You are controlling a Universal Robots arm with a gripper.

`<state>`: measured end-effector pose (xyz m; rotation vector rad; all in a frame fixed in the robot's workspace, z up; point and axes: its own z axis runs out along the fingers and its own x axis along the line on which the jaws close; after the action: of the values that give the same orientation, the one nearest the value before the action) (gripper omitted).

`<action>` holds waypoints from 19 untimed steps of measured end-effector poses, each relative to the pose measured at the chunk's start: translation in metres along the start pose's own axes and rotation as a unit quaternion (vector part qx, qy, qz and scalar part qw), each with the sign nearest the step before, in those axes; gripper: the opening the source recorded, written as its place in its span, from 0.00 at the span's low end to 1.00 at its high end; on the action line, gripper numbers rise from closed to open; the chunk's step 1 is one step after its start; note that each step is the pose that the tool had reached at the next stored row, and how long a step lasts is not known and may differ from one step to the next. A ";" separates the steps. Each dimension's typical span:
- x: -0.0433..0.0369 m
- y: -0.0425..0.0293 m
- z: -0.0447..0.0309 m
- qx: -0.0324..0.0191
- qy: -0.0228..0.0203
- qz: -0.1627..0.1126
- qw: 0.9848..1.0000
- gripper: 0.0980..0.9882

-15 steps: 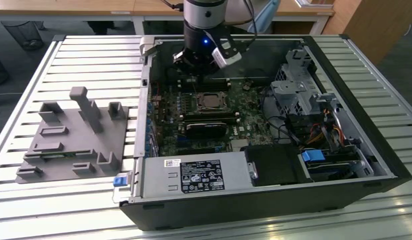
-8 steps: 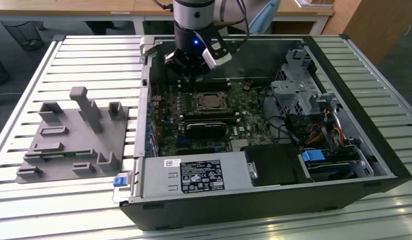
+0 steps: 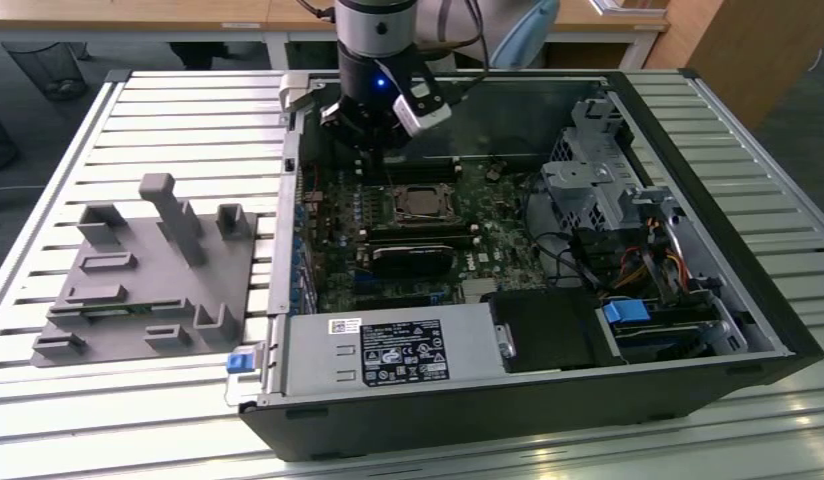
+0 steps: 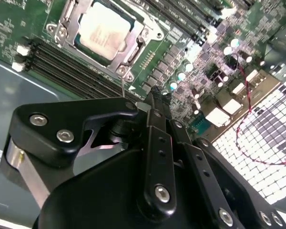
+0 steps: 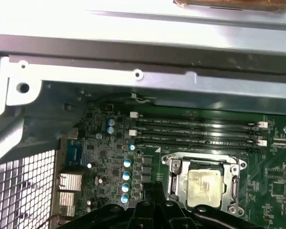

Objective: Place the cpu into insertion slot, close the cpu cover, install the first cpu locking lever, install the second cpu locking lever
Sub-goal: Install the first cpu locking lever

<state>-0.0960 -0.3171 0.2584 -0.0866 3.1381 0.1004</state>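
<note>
- Cpu (image 5: 205, 183) sat in the insertion slot (image 5: 200, 162) with its pale metal face up; I saw it there in both wrist views.
- The cpu cover (image 5: 180, 186) lay flat over the insertion slot. Its silver frame ringed the chip, which showed through the square window.
- My claw (image 4: 155, 98) had its fingertips pressed together, closed on itself. It hung over the green motherboard (image 3: 335, 262), near the insertion slot but apart from it, touching neither chip nor cover.
- In the exterior view the arm reached down into the open computer case (image 3: 732, 330), with the claw just past the insertion slot on the side away from the camera.
- Long black memory slots (image 5: 195, 133) ran in rows just beside the insertion slot. In the second wrist view I saw such rows on two opposite sides of it.
- A black heatsink block (image 3: 412, 262) lay near the insertion slot, beyond one set of those rows, on the side toward the camera in the exterior view.
- A grey moulded fixture (image 3: 132, 290) rested on the slatted counter (image 3: 145, 110). It was outside the case and well apart from the insertion slot, toward the exterior view's left.
</note>
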 end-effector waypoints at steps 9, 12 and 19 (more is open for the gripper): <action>0.0021 0.0157 0.0052 0.000 -0.001 0.002 1.000 0.01; 0.0017 0.0192 0.0059 0.000 -0.001 0.002 1.000 0.01; -0.0084 0.0197 0.0064 0.000 -0.001 0.002 1.000 0.01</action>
<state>-0.0887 -0.2966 0.2532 -0.0808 3.1364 0.0998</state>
